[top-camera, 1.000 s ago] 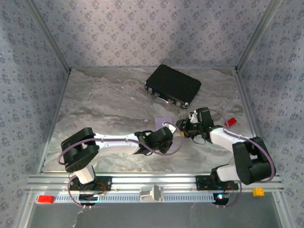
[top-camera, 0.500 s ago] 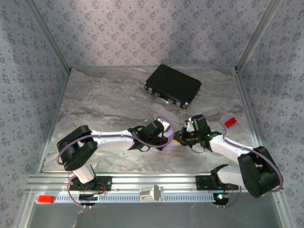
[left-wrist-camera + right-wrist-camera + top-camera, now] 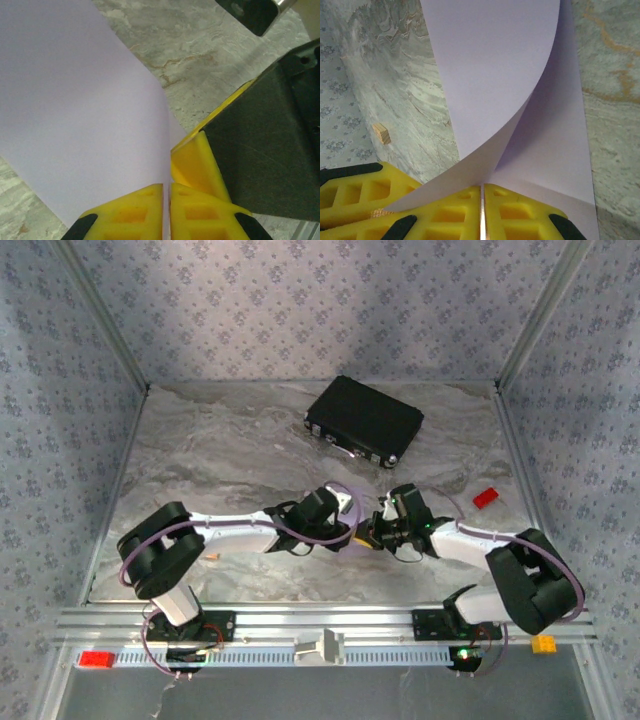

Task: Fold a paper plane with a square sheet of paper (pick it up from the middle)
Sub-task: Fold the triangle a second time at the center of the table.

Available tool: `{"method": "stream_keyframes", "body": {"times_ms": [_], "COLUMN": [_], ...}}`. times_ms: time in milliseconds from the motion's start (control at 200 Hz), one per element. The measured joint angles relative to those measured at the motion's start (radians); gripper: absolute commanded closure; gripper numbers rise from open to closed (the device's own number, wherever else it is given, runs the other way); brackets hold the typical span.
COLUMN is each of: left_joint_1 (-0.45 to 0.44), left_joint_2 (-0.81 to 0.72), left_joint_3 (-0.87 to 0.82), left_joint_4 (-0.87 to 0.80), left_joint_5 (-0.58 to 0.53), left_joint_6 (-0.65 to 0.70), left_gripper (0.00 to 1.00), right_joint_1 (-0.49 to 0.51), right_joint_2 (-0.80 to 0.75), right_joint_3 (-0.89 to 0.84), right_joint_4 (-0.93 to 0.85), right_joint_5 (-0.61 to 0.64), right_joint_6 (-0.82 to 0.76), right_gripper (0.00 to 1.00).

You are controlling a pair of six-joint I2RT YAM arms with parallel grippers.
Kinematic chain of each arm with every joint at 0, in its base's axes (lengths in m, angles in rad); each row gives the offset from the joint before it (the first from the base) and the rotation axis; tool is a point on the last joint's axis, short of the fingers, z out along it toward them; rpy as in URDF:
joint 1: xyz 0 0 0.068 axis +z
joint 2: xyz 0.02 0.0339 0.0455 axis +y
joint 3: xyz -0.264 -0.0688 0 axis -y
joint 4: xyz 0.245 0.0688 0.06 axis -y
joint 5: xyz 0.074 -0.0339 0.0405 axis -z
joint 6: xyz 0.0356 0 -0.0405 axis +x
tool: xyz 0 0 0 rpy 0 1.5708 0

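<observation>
Where it sits: square sheet of paper [image 3: 490, 60], centre frame, bowed upward.
Left gripper [image 3: 166, 205]: clamped on its edge.
Right gripper [image 3: 482, 210]: clamped on its edge.
Handling: light, floppy, creasable; grip edges gently.

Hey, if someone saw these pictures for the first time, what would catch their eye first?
The pale lilac sheet of paper stands out first. It curls up off the middle of the marble-patterned table, pinched in the shut yellow fingers of the left gripper and the right gripper, which meet nose to nose there. Next comes the black case, lying at an angle near the far wall.
</observation>
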Motion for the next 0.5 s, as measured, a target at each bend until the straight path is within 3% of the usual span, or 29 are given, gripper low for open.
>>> {"method": "stream_keyframes", "body": {"times_ms": [500], "left_joint_1": [0.021], "left_joint_2": [0.000], "left_joint_3": [-0.034], "left_joint_4": [0.066], "left_joint_5": [0.024], "left_joint_6": [-0.034], "left_gripper": [0.87], "right_joint_1": [-0.001], "right_joint_2": [0.039], "right_joint_3": [0.000], "right_joint_4": [0.042], "right_joint_5": [-0.004], "right_joint_6": [0.018], "right_gripper": [0.89]}}
